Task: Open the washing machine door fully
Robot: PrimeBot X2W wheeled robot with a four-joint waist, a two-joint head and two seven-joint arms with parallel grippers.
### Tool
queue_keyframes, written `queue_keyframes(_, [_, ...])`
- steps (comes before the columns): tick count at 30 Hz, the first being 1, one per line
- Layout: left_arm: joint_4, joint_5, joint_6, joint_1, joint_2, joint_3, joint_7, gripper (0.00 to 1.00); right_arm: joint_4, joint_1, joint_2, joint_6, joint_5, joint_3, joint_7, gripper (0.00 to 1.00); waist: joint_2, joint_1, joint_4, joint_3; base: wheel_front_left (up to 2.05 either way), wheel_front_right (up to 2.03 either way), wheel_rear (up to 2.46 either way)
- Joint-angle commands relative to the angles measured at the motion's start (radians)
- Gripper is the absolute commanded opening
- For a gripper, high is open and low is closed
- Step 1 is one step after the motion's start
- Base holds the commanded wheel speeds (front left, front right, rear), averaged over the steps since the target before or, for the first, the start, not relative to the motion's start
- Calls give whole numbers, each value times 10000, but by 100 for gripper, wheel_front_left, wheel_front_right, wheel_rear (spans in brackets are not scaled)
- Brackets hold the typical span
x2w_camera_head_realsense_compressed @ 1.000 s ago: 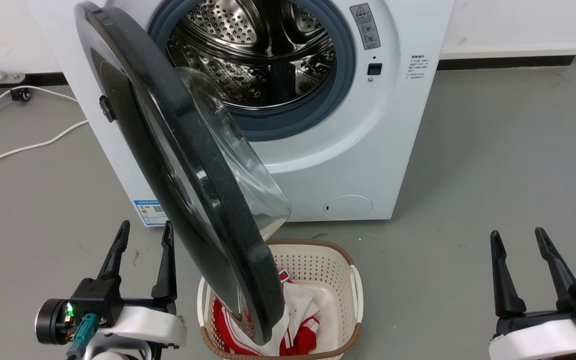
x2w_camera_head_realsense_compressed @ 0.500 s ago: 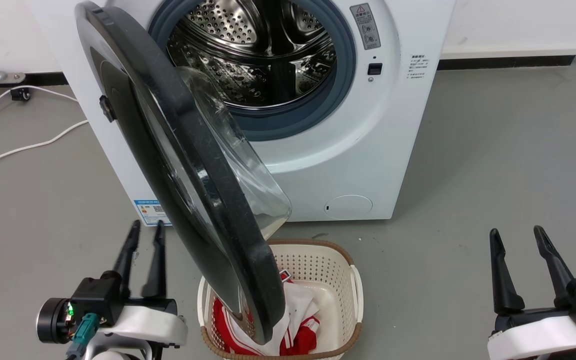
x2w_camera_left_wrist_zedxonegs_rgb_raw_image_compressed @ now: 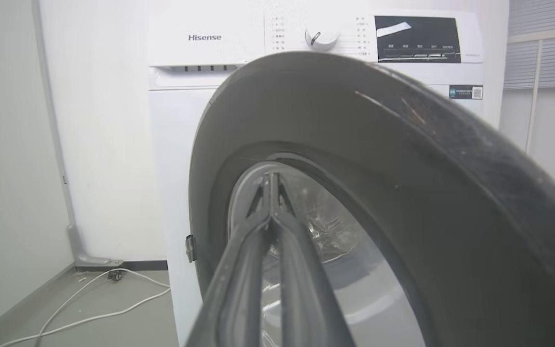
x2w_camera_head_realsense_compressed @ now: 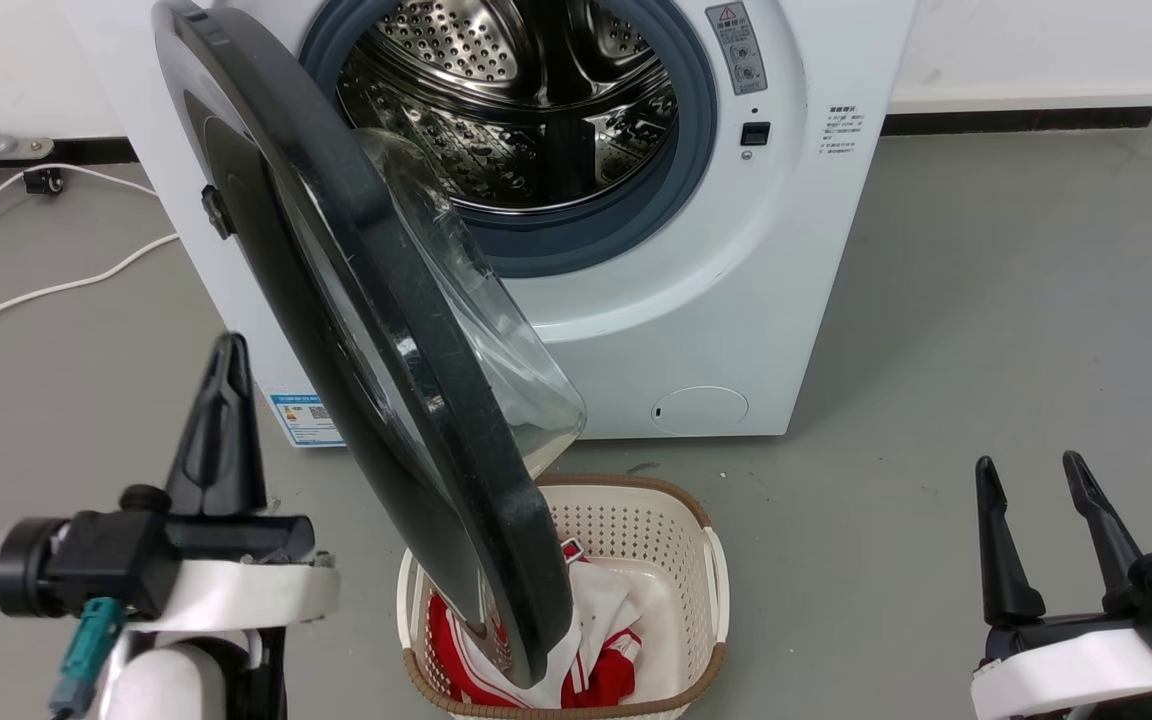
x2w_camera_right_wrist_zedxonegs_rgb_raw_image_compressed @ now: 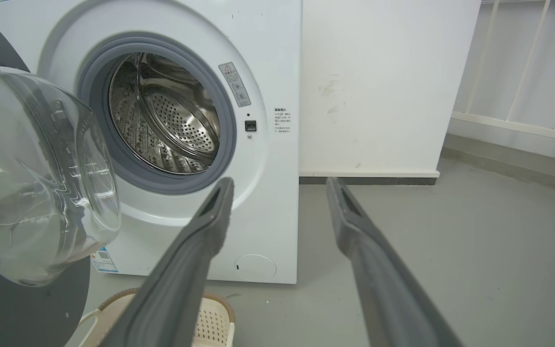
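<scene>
1. Grey floor (x2w_camera_head_realsense_compressed: 986,300) spreads before a white washing machine (x2w_camera_head_realsense_compressed: 736,330). White cables (x2w_camera_head_realsense_compressed: 56,290) lie at the left edge of the head view, and a cream basket (x2w_camera_head_realsense_compressed: 711,560) of red and white clothes (x2w_camera_head_realsense_compressed: 606,660) sits at the bottom centre.
2. We see the washing machine door (x2w_camera_head_realsense_compressed: 406,400) unlatched and swung out from the machine's front. It runs from upper left to bottom centre with its lower rim over the basket, and the steel drum (x2w_camera_head_realsense_compressed: 516,110) is exposed.
3. We judge the task about half done. The door stands nearly edge-on to us and is not folded back, so the rest of the swing remains.
4. Our left tool (x2w_camera_head_realsense_compressed: 226,350), at lower left, is clenched on nothing, its fingers pressed together. In the left wrist view it (x2w_camera_left_wrist_zedxonegs_rgb_raw_image_compressed: 270,176) points at the door's (x2w_camera_left_wrist_zedxonegs_rgb_raw_image_compressed: 403,159) outer face, and we cannot tell whether it touches.
5. Our right tool (x2w_camera_head_realsense_compressed: 1028,465), at lower right, is released with fingers spread, well apart from the door.
</scene>
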Motion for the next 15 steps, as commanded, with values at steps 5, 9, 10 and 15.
queue_keyframes(5, [-1240,75,43,-299,5,68,-23,0,66,-207,27,-5,37,27,-74,100,0,0,-31,-4,0,0,0])
queue_keyframes(9, [-2397,-107,116,-512,2,61,-25,0,92,-199,27,-5,-3,20,-70,100,0,0,-64,-11,0,0,0])
queue_keyframes(10, [-2659,-127,116,-530,1,41,-23,0,100,-200,27,-7,-6,19,-74,100,0,0,-73,-15,0,0,0])
queue_keyframes(15, [-3887,-154,57,-656,-1,-377,-23,0,79,-221,26,-7,41,-23,-56,100,0,0,-117,-23,0,0,0])
